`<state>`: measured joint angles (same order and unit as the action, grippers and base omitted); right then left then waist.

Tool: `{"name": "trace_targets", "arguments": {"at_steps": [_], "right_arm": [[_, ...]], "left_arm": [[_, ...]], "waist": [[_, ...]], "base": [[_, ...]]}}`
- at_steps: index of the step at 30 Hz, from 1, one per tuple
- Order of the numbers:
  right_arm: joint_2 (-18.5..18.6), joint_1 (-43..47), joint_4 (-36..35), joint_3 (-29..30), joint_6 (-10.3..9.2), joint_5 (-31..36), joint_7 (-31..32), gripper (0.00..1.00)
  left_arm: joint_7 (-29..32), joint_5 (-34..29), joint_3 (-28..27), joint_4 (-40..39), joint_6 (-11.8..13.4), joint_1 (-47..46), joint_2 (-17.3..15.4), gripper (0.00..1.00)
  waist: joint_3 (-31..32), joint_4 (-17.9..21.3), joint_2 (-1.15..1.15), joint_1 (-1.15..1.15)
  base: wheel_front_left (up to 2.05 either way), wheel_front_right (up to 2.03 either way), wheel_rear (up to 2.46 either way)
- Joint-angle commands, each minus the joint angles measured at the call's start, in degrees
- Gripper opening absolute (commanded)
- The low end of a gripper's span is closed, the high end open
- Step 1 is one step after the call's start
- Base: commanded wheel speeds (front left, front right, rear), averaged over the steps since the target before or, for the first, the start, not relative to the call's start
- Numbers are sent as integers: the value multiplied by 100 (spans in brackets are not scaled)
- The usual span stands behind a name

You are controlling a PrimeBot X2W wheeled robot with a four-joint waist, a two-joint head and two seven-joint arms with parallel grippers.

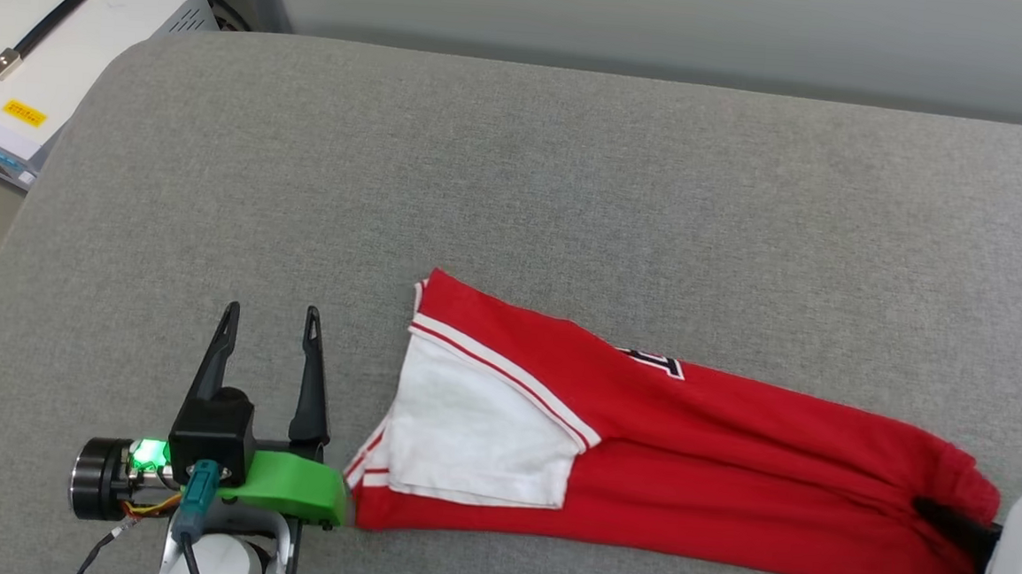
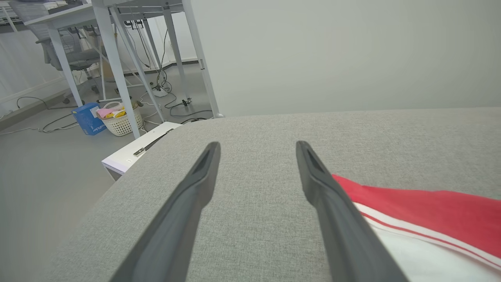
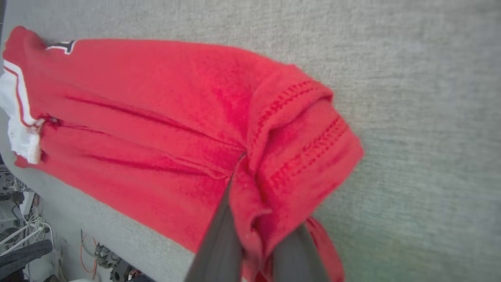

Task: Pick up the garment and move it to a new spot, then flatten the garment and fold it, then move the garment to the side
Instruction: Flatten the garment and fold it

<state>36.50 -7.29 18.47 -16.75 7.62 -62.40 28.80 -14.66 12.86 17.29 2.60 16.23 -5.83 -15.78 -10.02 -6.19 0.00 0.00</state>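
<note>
The garment point(image 1: 687, 457) already lay as a long narrow strip, so the step in hand looked like the crosswise fold, with the hem end to be brought over toward the sleeve end. To do it well, the right claw point(image 3: 264, 196) needed to keep every layer of the hem point(image 3: 305, 156) in 1 bite. It should lift only enough for the cloth to clear itself, then travel straight along the strip so the edges landed square. A pull off to the side would likely skew the strip or drag it across the table point(image 1: 572, 166).

The right claw was closed down on the bunched hem, its 2 fingers nearly together with red cloth pinched and puckered between them. 1 finger lay on top of the fabric and the other was partly buried under a fold. From that grip the strip ran away across the grey padding, with a corner of the black number point(image 1: 657, 362) showing on its far edge.

At the end farthest from the right claw sat the white sleeve point(image 1: 467, 426) with its striped trim. Just beyond that end the left claw point(image 1: 271, 317) was spread wide and held nothing, its fingers over bare padding with the sleeve end just beside its right finger. Whether its wrist touched the corner of the cloth could not be told. It was not placed to pin that end during the fold.
</note>
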Motion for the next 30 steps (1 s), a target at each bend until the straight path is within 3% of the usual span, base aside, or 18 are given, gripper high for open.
{"name": "trace_targets", "arguments": {"at_steps": [1,8,15,24,30], "right_arm": [[183,-22,122,137,-13,-15,-130,0],[782,201,241,620,-13,-27,-186,0],[852,410,-582,576,-13,26,187,0],[382,-132,-2261,-11,-13,567,812,0],[-163,-1160,-2500,-974,-13,1076,1146,0]], "left_arm": [[-33,-84,-41,35,-91,105,76,100],[-33,-305,-204,148,-378,240,259,100],[-34,-449,-377,216,-544,335,379,100],[-34,-609,-515,281,-758,224,546,100],[-34,-693,-635,218,-862,75,664,100]], "waist": [[77,18,0,0],[271,50,0,0],[349,84,0,0],[224,4,0,0],[-58,-55,0,0]], "base": [[0,0,0],[0,0,0],[0,0,0],[0,0,0],[0,0,0]]}}
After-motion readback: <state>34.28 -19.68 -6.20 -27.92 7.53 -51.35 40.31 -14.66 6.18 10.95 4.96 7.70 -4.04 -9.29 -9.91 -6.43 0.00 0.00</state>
